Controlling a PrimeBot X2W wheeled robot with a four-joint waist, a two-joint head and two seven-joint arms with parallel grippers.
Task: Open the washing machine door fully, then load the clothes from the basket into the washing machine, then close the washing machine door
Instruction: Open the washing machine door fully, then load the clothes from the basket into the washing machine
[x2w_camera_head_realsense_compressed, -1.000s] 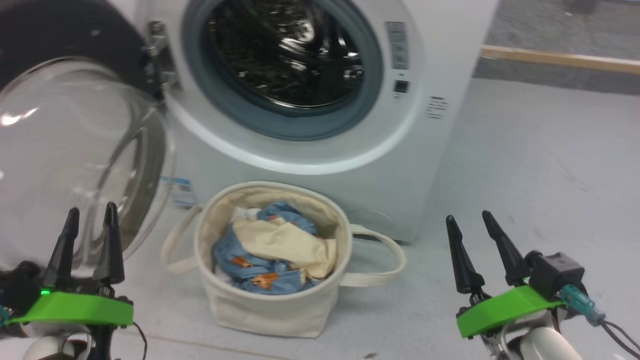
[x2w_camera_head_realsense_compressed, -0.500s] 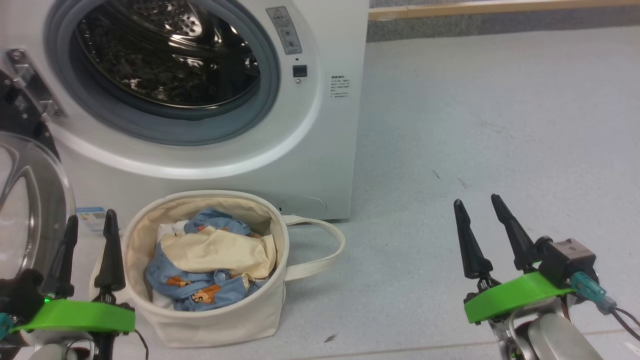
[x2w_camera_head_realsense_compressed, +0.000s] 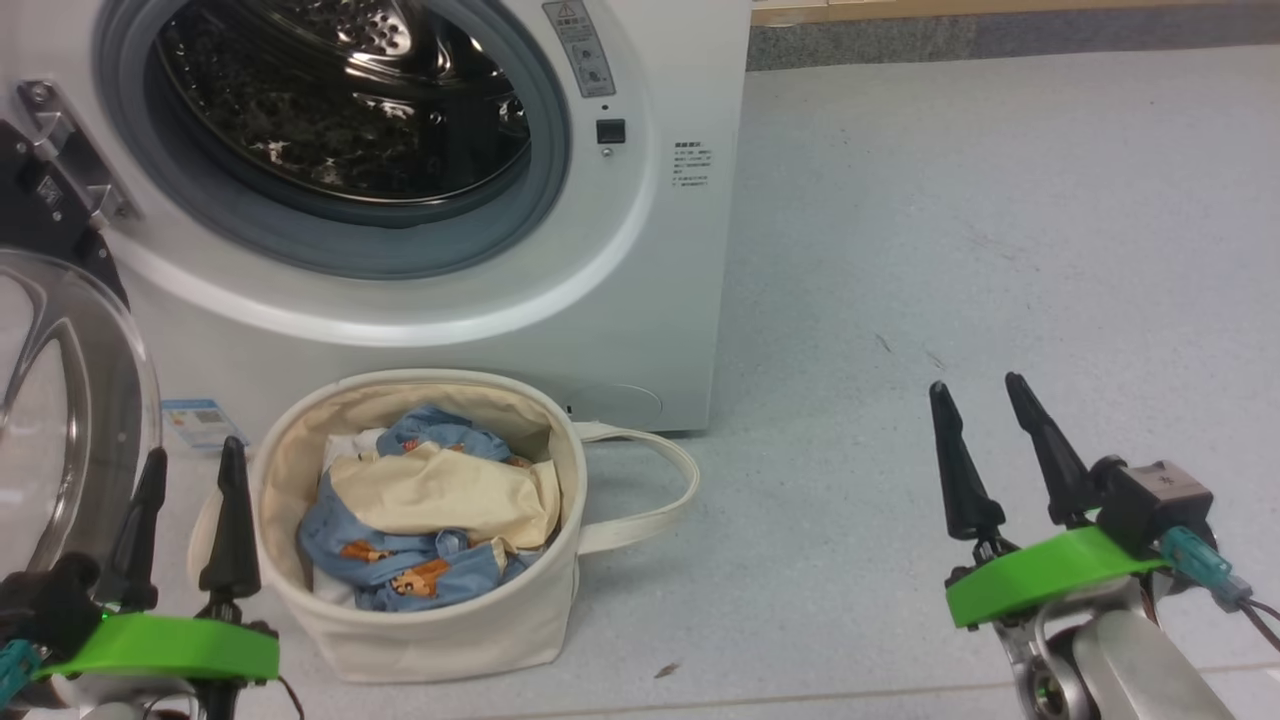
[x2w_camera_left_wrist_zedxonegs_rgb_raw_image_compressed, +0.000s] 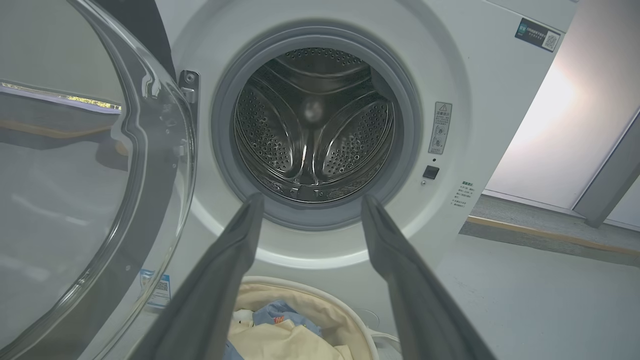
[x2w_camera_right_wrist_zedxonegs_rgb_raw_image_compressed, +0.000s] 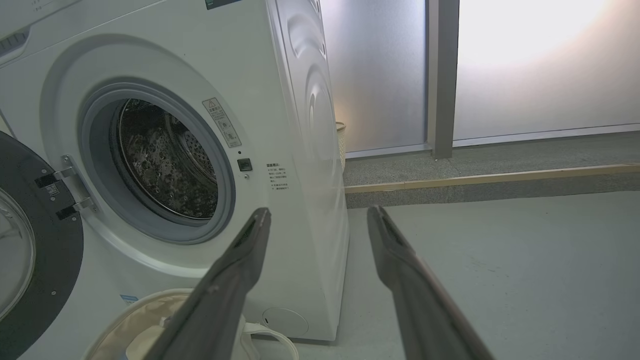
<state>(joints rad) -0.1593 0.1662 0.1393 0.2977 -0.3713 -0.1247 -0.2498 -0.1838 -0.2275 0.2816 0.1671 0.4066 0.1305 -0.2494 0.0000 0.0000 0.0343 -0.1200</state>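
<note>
1. We see the left tool (x2w_camera_head_realsense_compressed: 193, 447) with its two dark fingers spread wide and nothing between them; the right tool (x2w_camera_head_realsense_compressed: 976, 381) is just as wide and empty
2. The left tool sits just beside the left rim of the basket (x2w_camera_head_realsense_compressed: 450, 640), so we judge it the natural one for the first load
3. The clothes (x2w_camera_head_realsense_compressed: 440, 500) lie heaped in the basket, the cream garment over the blue bear print; we would come down on the middle of the heap and pinch deep enough to gather several folds
4. We would lift straight up until the fabric clears the rim, since the light basket could tip or drag, and keep off its looped handle (x2w_camera_head_realsense_compressed: 688, 478)
5. The door (x2w_camera_head_realsense_compressed: 70, 400) stands swung open at the left, near the left tool, so the carry should pass to its right into the drum (x2w_camera_head_realsense_compressed: 340, 100) of the washing machine (x2w_camera_head_realsense_compressed: 660, 300)
6. Both arms are held low, fingers pointing forward; in the left wrist view the fingers frame the drum mouth with the basket below, while the right tool hangs over the floor (x2w_camera_head_realsense_compressed: 950, 200), well apart from the basket
</note>
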